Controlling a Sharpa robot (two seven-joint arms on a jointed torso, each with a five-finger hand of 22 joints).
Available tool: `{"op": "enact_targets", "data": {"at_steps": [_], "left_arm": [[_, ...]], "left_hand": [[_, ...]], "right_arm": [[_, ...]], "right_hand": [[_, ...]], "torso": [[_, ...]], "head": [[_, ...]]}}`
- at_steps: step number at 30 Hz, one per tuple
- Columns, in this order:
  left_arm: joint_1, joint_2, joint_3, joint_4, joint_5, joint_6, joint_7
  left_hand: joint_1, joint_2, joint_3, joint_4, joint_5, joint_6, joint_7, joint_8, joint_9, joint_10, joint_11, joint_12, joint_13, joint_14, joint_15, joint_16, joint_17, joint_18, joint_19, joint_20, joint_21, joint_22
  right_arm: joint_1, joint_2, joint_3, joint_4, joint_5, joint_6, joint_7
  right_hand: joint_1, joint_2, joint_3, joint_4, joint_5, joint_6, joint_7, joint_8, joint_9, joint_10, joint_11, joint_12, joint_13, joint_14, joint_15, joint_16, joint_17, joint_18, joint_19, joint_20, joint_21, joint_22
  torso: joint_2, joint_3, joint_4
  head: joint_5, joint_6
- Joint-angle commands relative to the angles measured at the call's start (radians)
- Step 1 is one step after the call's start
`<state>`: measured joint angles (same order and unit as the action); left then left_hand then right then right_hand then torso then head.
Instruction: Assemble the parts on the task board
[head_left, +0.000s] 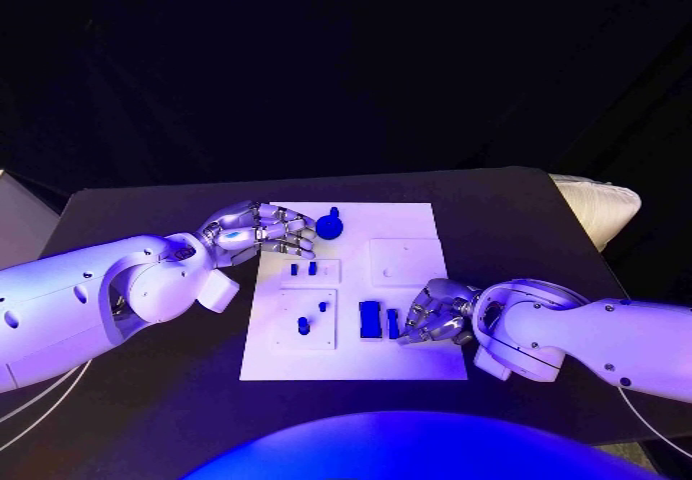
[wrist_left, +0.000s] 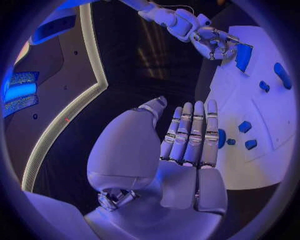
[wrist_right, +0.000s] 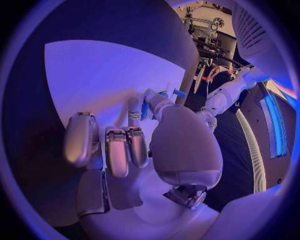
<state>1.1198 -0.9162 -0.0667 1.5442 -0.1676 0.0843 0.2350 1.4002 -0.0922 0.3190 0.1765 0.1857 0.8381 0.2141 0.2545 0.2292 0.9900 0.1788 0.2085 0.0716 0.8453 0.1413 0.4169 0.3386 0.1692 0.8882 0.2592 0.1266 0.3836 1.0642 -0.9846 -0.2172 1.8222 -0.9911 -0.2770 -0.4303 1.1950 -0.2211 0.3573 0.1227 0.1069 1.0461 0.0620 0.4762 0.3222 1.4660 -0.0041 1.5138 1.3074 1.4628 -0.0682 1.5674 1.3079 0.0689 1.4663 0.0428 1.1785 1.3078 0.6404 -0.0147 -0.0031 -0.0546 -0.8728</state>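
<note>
Head view, board: white task board (head_left: 418, 360) flat mid-table, long side running away from the robot; smaller raised white plates on it, likely the seats for the parts.
Head view, parts: round blue knob (head_left: 330, 226) near the far left corner; two small blue pegs (head_left: 303, 268) in the upper left plate; two blue pieces (head_left: 304, 325) in the lower left plate; flat blue block (head_left: 371, 319) and a narrow blue bar (head_left: 392, 322) just beside each other mid-board.
Head view, left hand: left hand (head_left: 264, 231) over the board's far left edge, just beside the knob; probably staged for that piece.
Head view, right hand: right hand (head_left: 437, 312) at the board's right side, fingertips down beside the narrow bar; placed for a pick, by judgement.
Left wrist view, left hand: fingers (wrist_left: 192, 135) straight, side by side, nothing in them; released, palm toward the board. Blue knob edge (wrist_left: 221, 138) just past the fingertips.
Left wrist view, other hand: right hand (wrist_left: 215, 42) curled at the narrow blue bar (wrist_left: 244, 56); contact or grasp unclear.
Right wrist view, right hand: fingers (wrist_right: 119, 150) curled over the white board (wrist_right: 94, 75), thumb reaching toward a blue piece (wrist_right: 177, 93); cannot tell whether pinched or only touched.
</note>
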Motion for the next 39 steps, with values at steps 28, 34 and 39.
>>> {"op": "enact_targets", "data": {"at_steps": [28,34,39], "left_arm": [[-0.001,0.004,0.0,-0.002,-0.009,0.022,0.001],[-0.001,0.004,0.0,-0.002,-0.009,0.022,0.001],[-0.001,0.003,0.0,-0.002,-0.009,0.022,0.001]], "left_hand": [[0.004,-0.004,0.006,0.0,0.001,0.0,0.013,-0.004,-0.002,-0.002,-0.001,-0.007,-0.002,-0.002,0.004,-0.006,0.002,0.012,0.011,0.0,-0.004,-0.001],[0.004,-0.004,0.006,0.0,0.001,0.0,0.013,-0.004,-0.002,-0.002,-0.001,-0.007,-0.002,-0.002,0.004,-0.006,0.002,0.012,0.011,0.0,-0.004,-0.001],[0.004,-0.004,0.006,0.0,0.001,0.0,0.013,-0.004,-0.002,-0.002,-0.001,-0.007,-0.002,-0.002,0.004,-0.006,0.002,0.012,0.011,0.0,-0.004,-0.001]], "right_arm": [[-0.007,0.007,0.0,-0.005,-0.026,-0.05,0.014],[-0.017,0.021,0.0,-0.013,-0.086,-0.046,-0.021],[-0.021,0.026,0.0,-0.019,-0.13,-0.046,-0.049]], "right_hand": [[0.005,0.025,-0.082,0.056,0.006,0.006,-0.002,0.005,-0.013,0.088,-0.008,0.02,0.243,0.107,-0.003,0.0,0.257,-0.005,0.018,-0.005,0.002,0.177],[0.012,0.03,-0.082,0.058,0.002,0.013,-0.006,0.01,-0.012,0.094,-0.011,0.032,0.25,0.106,-0.006,0.0,0.256,-0.005,0.02,-0.006,0.006,0.178],[0.022,0.036,-0.076,0.058,0.002,0.018,-0.009,0.013,-0.012,0.097,-0.014,0.038,0.253,0.106,-0.008,0.0,0.256,-0.006,0.021,-0.008,0.012,0.179]], "torso": [[0.0,0.0004,-0.0004],[0.0,0.0002,0.0002],[0.0,0.0005,0.0]], "head": [[-0.001,0.0],[-0.001,0.0],[-0.001,0.0]]}}
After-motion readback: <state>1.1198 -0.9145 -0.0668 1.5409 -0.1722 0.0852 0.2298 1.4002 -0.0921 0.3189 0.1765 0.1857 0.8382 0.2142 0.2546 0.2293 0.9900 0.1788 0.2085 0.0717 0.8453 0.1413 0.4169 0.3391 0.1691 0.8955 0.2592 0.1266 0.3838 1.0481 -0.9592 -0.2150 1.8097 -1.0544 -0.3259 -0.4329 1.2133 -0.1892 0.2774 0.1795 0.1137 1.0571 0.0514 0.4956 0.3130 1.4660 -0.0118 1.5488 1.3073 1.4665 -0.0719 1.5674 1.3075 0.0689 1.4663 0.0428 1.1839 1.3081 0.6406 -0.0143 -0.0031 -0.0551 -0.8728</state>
